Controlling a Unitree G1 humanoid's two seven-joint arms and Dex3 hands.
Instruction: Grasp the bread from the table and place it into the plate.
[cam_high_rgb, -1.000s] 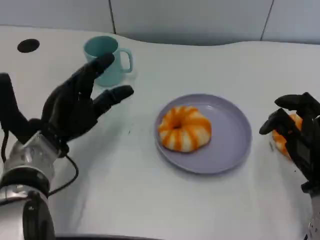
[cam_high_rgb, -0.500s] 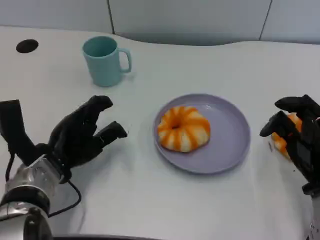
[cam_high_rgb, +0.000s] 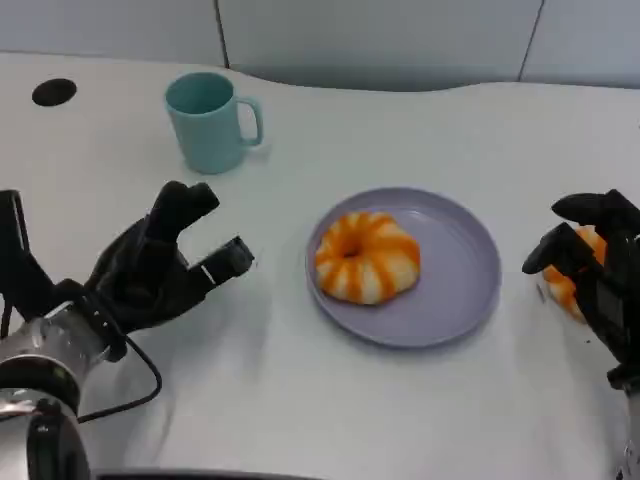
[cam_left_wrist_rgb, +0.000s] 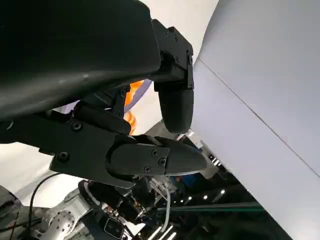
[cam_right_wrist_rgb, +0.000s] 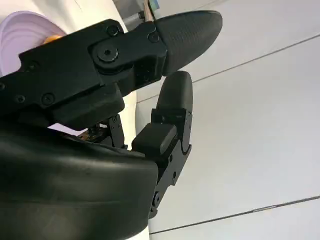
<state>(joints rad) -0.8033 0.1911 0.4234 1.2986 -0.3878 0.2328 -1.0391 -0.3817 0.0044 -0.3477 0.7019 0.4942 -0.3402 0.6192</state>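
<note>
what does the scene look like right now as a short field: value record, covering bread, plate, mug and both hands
bread on plate: orange-and-white ring loaf, lying left of centre on the plate
plate: lilac, round, mid-table
second bread: orange piece on the table right of the plate, partly hidden by the right hand
mug: teal, upright, handle to the picture's right, far left of the table
left hand: empty, fingers apart, left of the plate
right hand: fingers over the second bread; grip cannot be told
table: white

An orange-and-white striped ring-shaped bread (cam_high_rgb: 367, 256) lies flat on the left half of a round lavender plate (cam_high_rgb: 463, 272) mid-table.
</note>
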